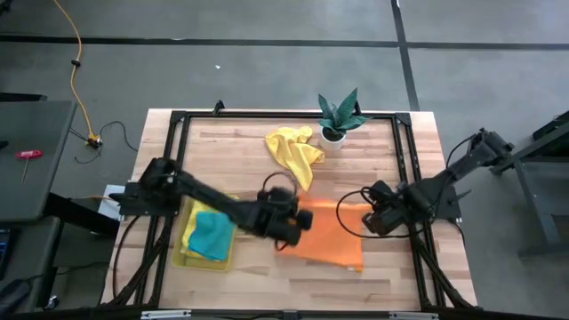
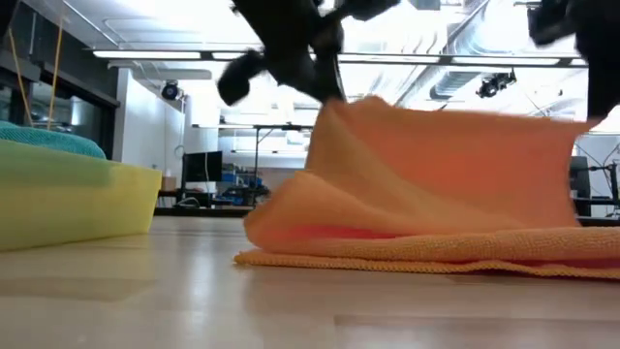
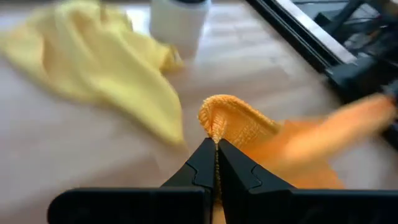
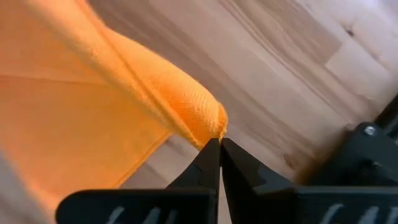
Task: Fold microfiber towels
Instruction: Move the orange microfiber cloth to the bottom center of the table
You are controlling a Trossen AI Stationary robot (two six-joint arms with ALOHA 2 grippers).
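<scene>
Soft orange microfiber towel (image 1: 333, 233), beside the translucent yellow plastic tray (image 1: 188, 242): corners pinched in closed left gripper (image 3: 216, 144) and right gripper (image 4: 219, 142); carry both level, edges aligned, before lowering

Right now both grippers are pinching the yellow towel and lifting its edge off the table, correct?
Not quite: the left gripper and right gripper pinch the orange towel, as both wrist views show. The yellow towel lies untouched near the plant.
</scene>
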